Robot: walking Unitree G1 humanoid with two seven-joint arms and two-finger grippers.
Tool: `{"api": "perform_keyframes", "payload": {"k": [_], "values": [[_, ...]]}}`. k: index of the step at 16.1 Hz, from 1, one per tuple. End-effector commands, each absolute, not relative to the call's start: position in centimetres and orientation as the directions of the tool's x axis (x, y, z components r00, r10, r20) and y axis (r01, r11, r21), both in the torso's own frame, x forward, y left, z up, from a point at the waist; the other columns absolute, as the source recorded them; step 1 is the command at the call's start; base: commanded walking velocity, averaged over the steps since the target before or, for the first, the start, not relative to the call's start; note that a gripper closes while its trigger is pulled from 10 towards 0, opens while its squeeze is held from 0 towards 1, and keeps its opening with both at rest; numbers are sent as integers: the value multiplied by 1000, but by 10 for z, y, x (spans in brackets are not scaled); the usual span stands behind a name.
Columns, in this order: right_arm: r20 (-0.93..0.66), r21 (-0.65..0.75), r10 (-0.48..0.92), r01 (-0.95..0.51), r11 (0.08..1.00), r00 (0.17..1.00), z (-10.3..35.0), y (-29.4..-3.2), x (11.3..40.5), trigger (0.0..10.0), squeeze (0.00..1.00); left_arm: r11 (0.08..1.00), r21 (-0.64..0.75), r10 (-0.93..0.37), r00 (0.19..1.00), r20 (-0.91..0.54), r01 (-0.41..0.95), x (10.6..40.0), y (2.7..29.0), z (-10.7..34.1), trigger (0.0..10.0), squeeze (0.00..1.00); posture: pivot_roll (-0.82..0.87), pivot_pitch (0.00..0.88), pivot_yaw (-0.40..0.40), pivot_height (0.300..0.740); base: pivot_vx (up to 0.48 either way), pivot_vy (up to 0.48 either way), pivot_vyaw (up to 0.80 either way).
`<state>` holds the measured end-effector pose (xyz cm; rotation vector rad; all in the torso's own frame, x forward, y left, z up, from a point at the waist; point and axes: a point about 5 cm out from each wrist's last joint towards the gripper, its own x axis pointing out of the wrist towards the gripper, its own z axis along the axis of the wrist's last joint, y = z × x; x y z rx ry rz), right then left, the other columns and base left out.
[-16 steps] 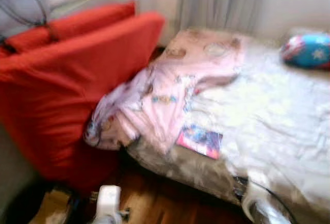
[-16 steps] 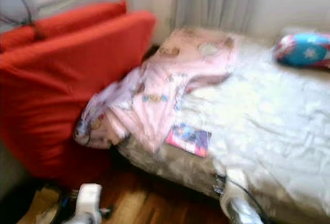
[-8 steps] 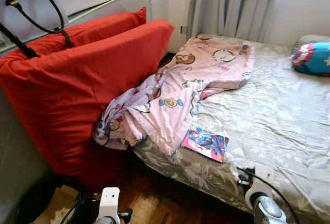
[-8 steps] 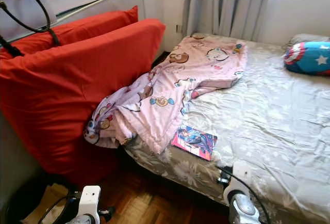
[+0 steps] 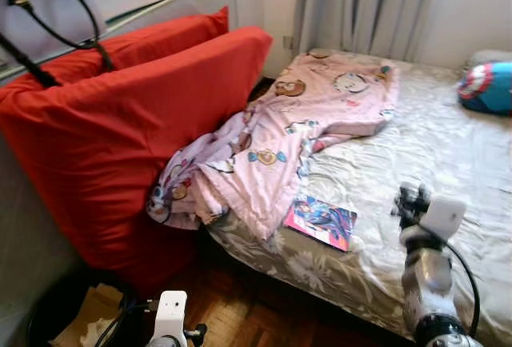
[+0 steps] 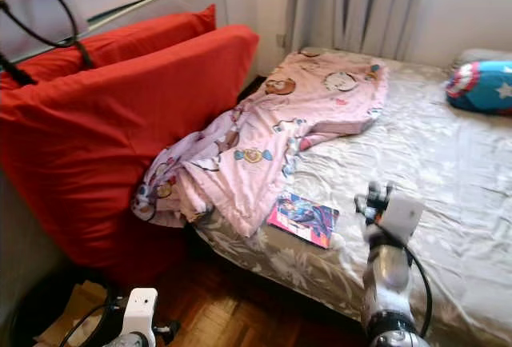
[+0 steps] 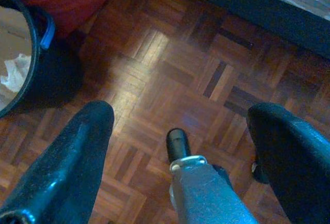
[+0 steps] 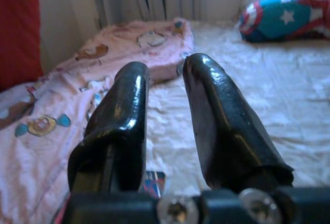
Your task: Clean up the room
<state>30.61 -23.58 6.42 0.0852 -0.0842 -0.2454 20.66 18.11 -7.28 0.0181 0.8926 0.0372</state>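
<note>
Bedroom: bed (image 5: 448,163) with grey floral sheet, pink blanket (image 5: 288,139) slumped off its edge against the red cushions (image 5: 120,123), comic book (image 5: 320,221) lying flat near the bed's edge just beside the blanket. Our right gripper (image 8: 165,110) is raised over the bed, fingers nearly together with a narrow gap, holding nothing; we judge it's lining up on the book. Left gripper (image 7: 180,131) hangs idle over the parquet, wide open, empty, bin (image 7: 20,64) nearby.
</note>
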Motion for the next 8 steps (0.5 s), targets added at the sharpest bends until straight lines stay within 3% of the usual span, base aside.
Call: {"api": "perform_keyframes", "payload": {"k": [1,5,8], "values": [[70,96,-244,237,967,967,59,-230,302,10000,0,999,43,38,612,-790,-6,201,182,-76,10000,0,-67,0,9,740,0,0,0],[172,58,-212,205,977,962,71,-222,302,10000,0,999,48,44,610,-792,-10,200,184,-76,10000,0,-77,0,6,740,0,0,0],[-60,74,-219,224,972,974,23,-219,277,10000,0,999,42,45,612,-790,-20,200,183,-76,10000,0,-63,0,3,740,0,0,0]]}}
